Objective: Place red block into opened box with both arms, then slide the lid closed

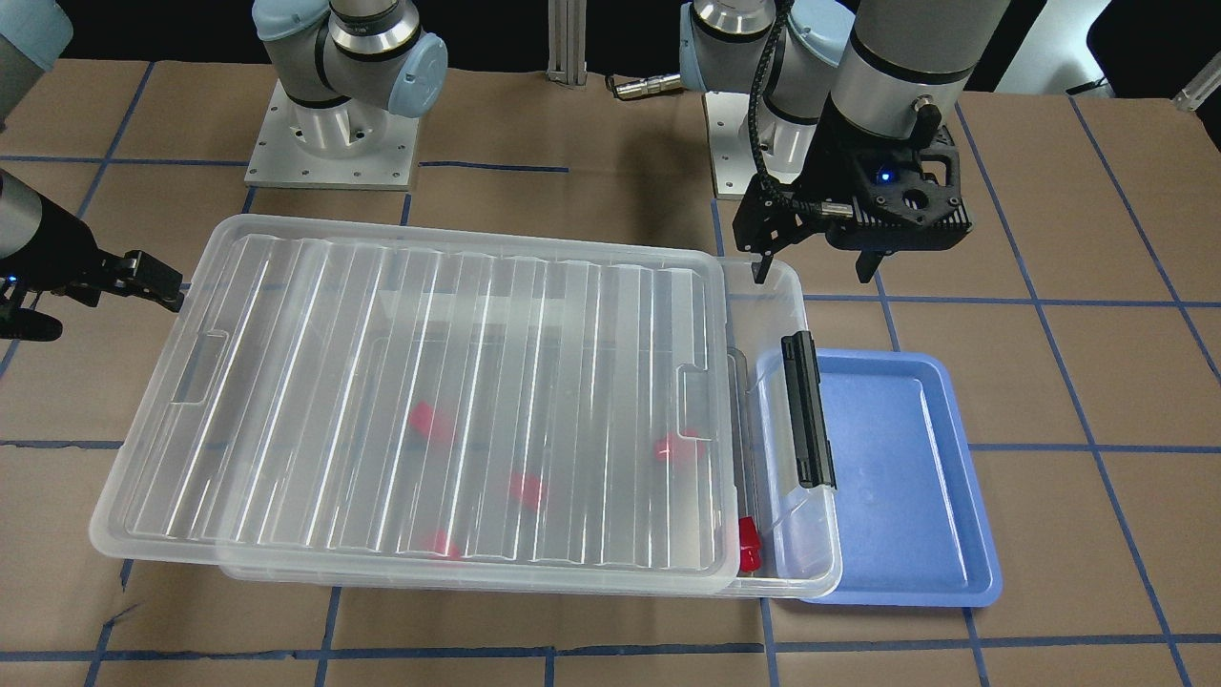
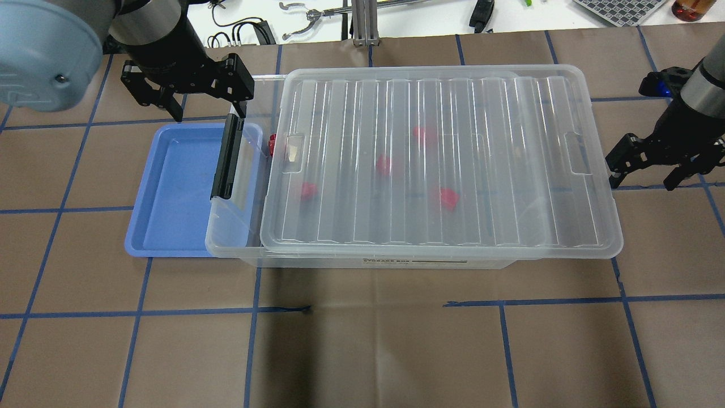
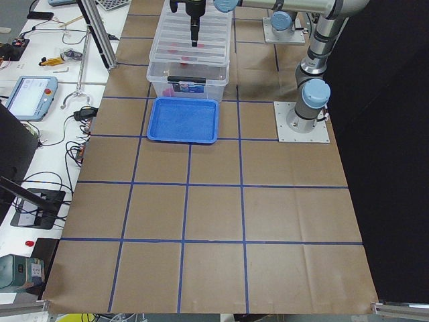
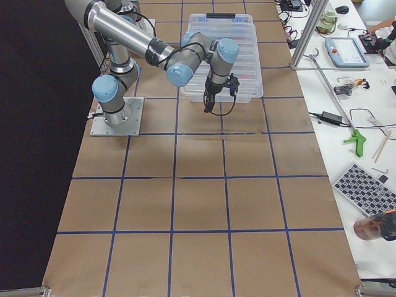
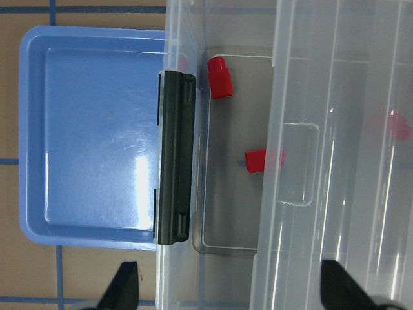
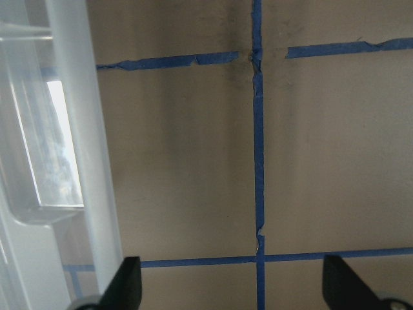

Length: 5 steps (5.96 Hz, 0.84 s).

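Note:
The clear box [image 2: 362, 262] lies across the table's middle, and its ribbed lid [image 2: 442, 170] covers most of it, overhanging the end on my right. A narrow gap stays uncovered at the black latch bar [image 2: 225, 158] end. In that gap lies one red block [image 5: 220, 76] [image 1: 750, 544]; a second red block [image 5: 257, 160] sits half under the lid's edge. Several more show blurred through the lid. My left gripper [image 2: 208, 110] [image 5: 232, 287] hangs open and empty above the box's latch end. My right gripper [image 2: 644, 180] [image 6: 232, 287] is open and empty just beyond the lid's other end.
An empty blue tray [image 2: 181, 187] lies partly under the box's latch end. Brown paper with a blue tape grid covers the table. Both arm bases [image 1: 329, 143] stand on my side of the box. A bench with tools and cables [image 2: 317, 14] runs along the far edge.

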Available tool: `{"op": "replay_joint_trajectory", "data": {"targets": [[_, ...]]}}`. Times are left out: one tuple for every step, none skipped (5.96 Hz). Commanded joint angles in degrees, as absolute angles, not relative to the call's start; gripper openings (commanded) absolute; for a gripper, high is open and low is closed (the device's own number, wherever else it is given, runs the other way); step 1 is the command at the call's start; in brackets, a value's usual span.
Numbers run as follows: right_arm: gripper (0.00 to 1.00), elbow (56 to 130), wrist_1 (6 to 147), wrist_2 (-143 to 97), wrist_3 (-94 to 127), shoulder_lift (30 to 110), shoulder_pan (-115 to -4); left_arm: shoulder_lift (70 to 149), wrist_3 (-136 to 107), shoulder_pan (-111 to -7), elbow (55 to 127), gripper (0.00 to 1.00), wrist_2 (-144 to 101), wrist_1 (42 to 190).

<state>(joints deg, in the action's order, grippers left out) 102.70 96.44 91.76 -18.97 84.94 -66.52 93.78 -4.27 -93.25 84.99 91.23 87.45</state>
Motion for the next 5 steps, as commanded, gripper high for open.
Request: {"op": "replay_joint_trajectory", "data": {"targets": [[1.00, 102.7, 96.4, 91.4, -16.7, 85.3, -68.8, 93.8, -4.3, -93.3, 85.0, 0.98, 91.2, 87.5], [1.00, 102.8, 96.4, 91.4, -16.4, 85.4, -68.8, 93.8, -4.3, -93.3, 85.0, 0.98, 91.2, 87.5], [1.00, 102.9, 96.4, 91.3, -16.3, 85.4, -68.9, 93.8, -4.3, -93.3, 85.0, 0.98, 91.2, 87.5], [1.00, 103.1, 96.4, 90.9, -16.3, 85.5, -68.9, 93.8, -4.3, -93.3, 85.0, 0.98, 91.2, 87.5], [1.00, 103.1, 96.4, 90.4, -16.3, 85.6, -69.0, 93.8, -4.3, -93.3, 85.0, 0.98, 91.2, 87.5]]}}
